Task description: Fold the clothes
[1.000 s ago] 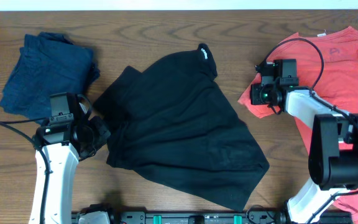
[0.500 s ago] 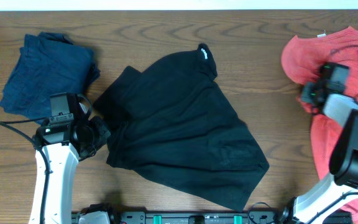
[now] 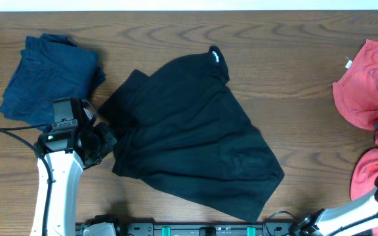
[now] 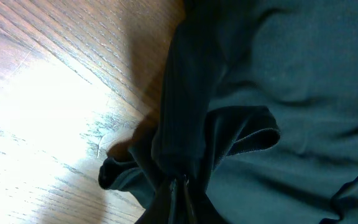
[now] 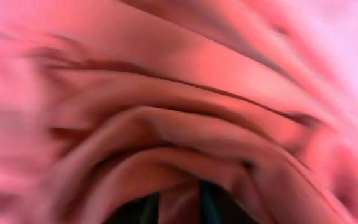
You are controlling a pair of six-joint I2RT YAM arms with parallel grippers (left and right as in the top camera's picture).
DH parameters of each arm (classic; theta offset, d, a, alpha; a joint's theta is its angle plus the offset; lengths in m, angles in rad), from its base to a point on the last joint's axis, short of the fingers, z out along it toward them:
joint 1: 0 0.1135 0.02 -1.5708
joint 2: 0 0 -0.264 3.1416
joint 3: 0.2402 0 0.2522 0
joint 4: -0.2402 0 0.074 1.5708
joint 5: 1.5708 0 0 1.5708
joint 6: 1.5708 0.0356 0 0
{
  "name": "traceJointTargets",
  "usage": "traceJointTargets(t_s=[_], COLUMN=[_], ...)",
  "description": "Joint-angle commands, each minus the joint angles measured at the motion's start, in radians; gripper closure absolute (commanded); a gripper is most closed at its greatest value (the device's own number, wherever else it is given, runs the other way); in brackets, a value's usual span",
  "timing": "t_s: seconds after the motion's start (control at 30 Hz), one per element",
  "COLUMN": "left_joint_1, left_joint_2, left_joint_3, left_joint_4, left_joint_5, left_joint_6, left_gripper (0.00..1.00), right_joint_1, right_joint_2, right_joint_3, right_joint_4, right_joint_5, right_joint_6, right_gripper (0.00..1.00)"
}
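- The black shirt (image 3: 195, 144) lies spread and rumpled in the middle of the desk (image 3: 294, 52). It runs aslant from near the far edge down towards the near edge, and a small white logo (image 3: 214, 57) shows at its far tip.
- The left pincer (image 4: 180, 183) sits at the shirt's left border, towards the near-left corner. Its jaws are together, clamped on a bunched fold of the black cloth, and bare wood shows just beside the fold.
- A navy-blue garment (image 3: 48, 78) lies in a loose heap in the far-left corner. It lies close to the shirt's left side, and the left arm (image 3: 58, 177) reaches up from the near edge just below it.
- The coral-red garment (image 3: 366, 85) is bunched up at the right edge, well apart from the black shirt, with open wood between them. Part of it runs out of the overhead view.
- The right pincer (image 5: 178, 202) is buried in blurred coral folds. Its dark fingers (image 5: 211, 202) are slightly open among the folds of that cloth, which fills the wrist view.
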Motion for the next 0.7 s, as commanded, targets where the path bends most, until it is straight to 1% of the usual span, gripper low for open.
traceJointTargets(t_s=[0.0, 0.1, 0.17, 0.23, 0.27, 0.33, 0.47, 0.57, 0.67], left_joint_1=[0.004, 0.004, 0.004, 0.004, 0.004, 0.004, 0.004, 0.004, 0.004], left_joint_2=[0.003, 0.003, 0.003, 0.003, 0.003, 0.003, 0.003, 0.003, 0.003], left_joint_3=[-0.006, -0.006, -0.006, -0.006, -0.006, -0.006, -0.006, -0.006, -0.006], left_joint_4=[-0.002, -0.002, -0.002, -0.002, -0.002, -0.001, -0.001, -0.001, 0.005], left_joint_5=[-0.009, -0.009, -0.009, -0.009, -0.009, -0.009, -0.009, -0.009, -0.009], left_joint_6=[0.017, 0.017, 0.017, 0.017, 0.017, 0.017, 0.017, 0.017, 0.017], left_gripper=[0.94, 0.94, 0.94, 0.94, 0.94, 0.94, 0.94, 0.94, 0.94], right_joint_1=[0.035, 0.092, 0.135, 0.189, 0.222, 0.289, 0.43, 0.546, 0.678], right_joint_2=[0.018, -0.002, -0.024, -0.057, -0.075, -0.101, -0.118, -0.114, -0.112], right_joint_3=[0.082, 0.129, 0.143, 0.143, 0.143, 0.143, 0.143, 0.132, 0.113], right_joint_4=[-0.002, -0.057, -0.109, -0.176, -0.218, -0.301, -0.486, -0.623, -0.68], right_joint_5=[-0.435, -0.668, -0.721, -0.724, -0.724, -0.687, -0.529, -0.481, -0.4], right_joint_6=[0.005, 0.005, 0.005, 0.0, -0.031, -0.087, -0.15, -0.202, -0.216], right_gripper=[0.71, 0.63, 0.59, 0.56, 0.55, 0.53, 0.48, 0.46, 0.43])
